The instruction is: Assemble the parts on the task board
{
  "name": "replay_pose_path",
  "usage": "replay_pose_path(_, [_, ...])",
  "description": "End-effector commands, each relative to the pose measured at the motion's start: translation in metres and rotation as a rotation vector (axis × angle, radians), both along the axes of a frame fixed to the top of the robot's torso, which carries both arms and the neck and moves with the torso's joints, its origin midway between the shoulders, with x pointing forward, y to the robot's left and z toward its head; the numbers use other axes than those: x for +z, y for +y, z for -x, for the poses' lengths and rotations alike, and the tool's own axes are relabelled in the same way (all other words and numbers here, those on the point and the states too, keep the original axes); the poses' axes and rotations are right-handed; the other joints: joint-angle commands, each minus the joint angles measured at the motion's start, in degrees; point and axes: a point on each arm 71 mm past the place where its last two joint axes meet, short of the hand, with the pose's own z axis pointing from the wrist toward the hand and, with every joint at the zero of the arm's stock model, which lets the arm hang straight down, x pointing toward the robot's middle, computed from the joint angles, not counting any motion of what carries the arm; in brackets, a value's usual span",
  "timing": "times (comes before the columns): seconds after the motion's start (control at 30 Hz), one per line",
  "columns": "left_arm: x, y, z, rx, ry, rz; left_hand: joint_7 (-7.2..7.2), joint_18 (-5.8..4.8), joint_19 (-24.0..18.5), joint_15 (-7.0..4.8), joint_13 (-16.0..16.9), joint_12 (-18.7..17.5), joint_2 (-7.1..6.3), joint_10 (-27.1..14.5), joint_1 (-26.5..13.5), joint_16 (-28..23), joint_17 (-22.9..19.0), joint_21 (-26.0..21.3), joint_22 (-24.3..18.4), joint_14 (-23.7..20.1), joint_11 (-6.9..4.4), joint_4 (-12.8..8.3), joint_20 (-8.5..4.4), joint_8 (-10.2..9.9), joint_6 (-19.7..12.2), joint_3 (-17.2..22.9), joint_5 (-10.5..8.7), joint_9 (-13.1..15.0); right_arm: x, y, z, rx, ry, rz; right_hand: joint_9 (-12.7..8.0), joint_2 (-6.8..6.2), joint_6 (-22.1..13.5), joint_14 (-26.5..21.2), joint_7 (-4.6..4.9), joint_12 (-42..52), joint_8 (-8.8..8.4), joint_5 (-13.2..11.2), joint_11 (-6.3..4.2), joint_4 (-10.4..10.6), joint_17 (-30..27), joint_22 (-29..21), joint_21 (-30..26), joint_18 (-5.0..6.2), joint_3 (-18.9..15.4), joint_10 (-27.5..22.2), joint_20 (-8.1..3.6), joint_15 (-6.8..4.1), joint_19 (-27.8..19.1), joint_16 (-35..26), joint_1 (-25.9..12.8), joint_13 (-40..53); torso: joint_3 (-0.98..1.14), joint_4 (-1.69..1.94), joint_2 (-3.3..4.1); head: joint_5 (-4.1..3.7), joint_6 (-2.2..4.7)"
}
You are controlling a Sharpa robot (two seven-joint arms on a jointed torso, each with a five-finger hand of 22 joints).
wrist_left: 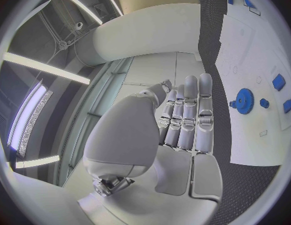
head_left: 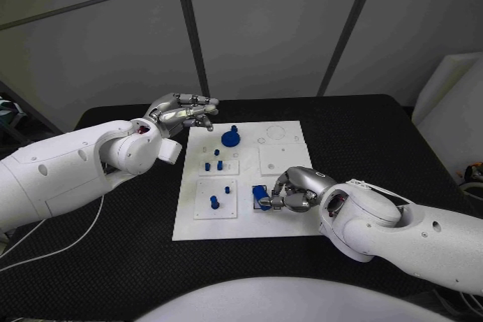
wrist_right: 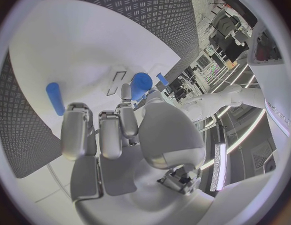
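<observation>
Head view shows the fingers (head_left: 273, 200) of the right hand (head_left: 292, 189) curled down onto a small blue part (head_left: 261, 196) at the near right of the task board (head_left: 292, 217), the tips pressed against the piece; whether it is truly gripped or only touched I cannot tell. From the right wrist view, those fingers (wrist_right: 114, 130) bend inward close together over the white board, with a rounded blue part (wrist_right: 141, 85) just beyond their tips and a slim blue peg (wrist_right: 55, 98) lying apart on the board surface. The left hand (head_left: 183, 114) hangs above the far left corner of the board, its fingers (head_left: 202, 112) drawn together and bent, with nothing visible between them; in the left wrist view the fingers (wrist_left: 186, 115) lie side by side, fairly straight, and carry nothing. Just right of that hand, on the far part of the board, stands a blue gear (head_left: 232, 137); the same gear (wrist_left: 244, 101) appears in the left wrist view with small blue blocks beside it. Nearer, several short blue pegs (head_left: 213, 161) stand upright in the board's left-hand square plates, and two of the pegs stand in the nearest left plate. The board lies in the middle of the black worktop (head_left: 121, 266).
</observation>
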Motion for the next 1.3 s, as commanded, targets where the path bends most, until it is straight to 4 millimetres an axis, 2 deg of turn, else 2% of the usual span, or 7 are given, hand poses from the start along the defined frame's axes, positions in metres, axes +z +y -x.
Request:
replay_pose_path(0.03, [0.0010, -0.0016, 0.0000, -0.016, -0.001, 0.002, 0.20, 0.11, -0.3, -0.09, -0.1, 0.3, 0.41, -0.4, -0.1, -0.1, -0.1, 0.3, -0.1, -0.4, 0.06, -0.4, 0.06, 0.3, -0.4, 0.1, 0.19, -0.1, 0.0039, 0.0028, 0.0011, 0.018, -0.023, -0.050, 0.1, 0.27, 0.4, 4.2, -0.17, 0.0, 0.10, -0.9, 0.07, 0.7, 4.8, 0.8, 0.4, -1.19, -1.1, 0.3, -0.36, -0.23, 0.0, 0.4, -1.7, 0.4, 0.02, -0.02, 0.01, -0.04, 0.06])
replay_pose_path(0.3, [0.0006, -0.0014, -0.0001, -0.018, -0.002, -0.002, 0.20, 0.10, -0.3, -0.09, -0.1, 0.3, 0.42, -0.4, -0.1, -0.1, -0.1, 0.3, -0.1, -0.4, 0.06, -0.4, 0.07, 0.3, -0.4, 0.1, 0.18, -0.1, 0.0058, 0.0022, 0.0009, 0.011, -0.035, -0.084, 0.2, 1.62, 0.5, 4.2, -0.22, 0.0, 0.10, -1.8, 0.03, 0.7, 4.9, 0.9, 0.4, -1.19, -3.1, 0.4, -0.39, -0.26, 0.0, 0.4, -6.6, 0.6, -0.03, 0.09, -0.03, -0.06, 0.06])
replay_pose_path(0.53, [0.0003, -0.0011, 0.0001, -0.019, 0.001, -0.004, 0.22, 0.10, -0.3, -0.07, -0.1, 0.3, 0.45, -0.5, -0.2, -0.1, -0.1, 0.3, -0.1, -0.4, 0.07, -0.4, 0.07, 0.3, -0.4, 0.1, 0.18, -0.1, 0.0064, 0.0008, 0.0009, 0.010, -0.039, -0.093, 0.3, 1.80, 0.5, 4.2, -0.22, -0.1, 0.10, -1.8, 0.02, 0.7, 5.0, 0.9, 0.4, -1.19, -3.4, 0.4, -0.39, -0.26, 0.0, 0.4, -7.2, 0.6, -0.01, 0.02, 0.01, -0.04, 0.17])
replay_pose_path(0.7, [-0.0001, -0.0006, 0.0001, -0.019, 0.002, -0.005, 0.22, 0.10, -0.3, -0.07, -0.1, 0.3, 0.45, -0.5, -0.2, -0.1, -0.1, 0.3, -0.1, -0.4, 0.07, -0.4, 0.07, 0.3, -0.4, 0.1, 0.18, -0.1, 0.0056, -0.0009, 0.0012, 0.018, -0.032, -0.083, 0.4, 1.68, 0.5, 4.2, -0.33, -0.1, 0.15, -0.2, -0.09, -1.3, 5.0, 1.0, 0.4, -1.20, -2.2, 0.4, -0.47, -0.38, 0.0, 0.4, -2.0, 0.7, -0.02, -0.01, -0.03, -0.09, 0.18])
replay_pose_path(0.77, [-0.0002, -0.0008, 0.0001, -0.020, 0.003, -0.006, 0.23, 0.09, -0.3, -0.06, -0.1, 0.3, 0.48, -0.5, -0.2, -0.1, -0.2, 0.3, -0.1, -0.5, 0.09, -0.4, 0.08, 0.3, -0.4, 0.1, 0.18, -0.1, 0.0050, -0.0004, 0.0014, 0.029, -0.028, -0.078, 0.5, 1.53, 0.5, 4.2, -0.41, -0.1, 0.18, -0.3, -0.21, -3.4, 5.0, 1.0, 0.4, -1.20, -1.2, 0.4, -0.53, -0.44, 0.0, 0.4, 2.4, 0.7, -0.03, 0.04, -0.02, -0.14, 0.17])
replay_pose_path(0.87, [-0.0004, -0.0015, 0.0001, -0.022, 0.004, -0.005, 0.24, 0.08, -0.3, -0.05, -0.1, 0.3, 0.51, -0.5, -0.3, -0.1, -0.2, 0.3, -0.1, -0.5, 0.10, -0.4, 0.10, 0.3, -0.4, 0.1, 0.18, -0.1, 0.0041, 0.0012, 0.0013, 0.040, -0.022, -0.073, 0.5, 1.40, 0.6, 4.2, -0.44, -0.1, 0.17, -1.1, -0.23, -4.8, 5.1, 1.1, 0.5, -1.21, -0.6, 0.4, -0.58, -0.48, 0.0, 0.5, 5.1, 0.8, -0.02, 0.11, -0.02, -0.16, 0.18])
replay_pose_path(1.3, [-0.0005, -0.0016, 0.0006, -0.024, 0.005, -0.005, 0.25, 0.08, -0.4, -0.02, -0.2, 0.4, 0.66, -0.5, -0.3, -0.1, -0.2, 0.2, -0.1, -0.5, 0.11, -0.3, 0.11, 0.3, -0.5, 0.1, 0.20, -0.1, -0.0011, 0.0001, -0.0062, 0.000, -0.025, -0.054, 0.5, 2.26, 1.1, 4.3, -0.52, 0.0, 0.26, -2.2, -0.29, -4.9, 5.4, 1.4, 0.7, -1.29, -0.2, 0.7, -0.60, -0.50, 0.2, 0.6, 6.3, 1.0, -0.06, 0.09, 0.06, -0.01, 0.07])
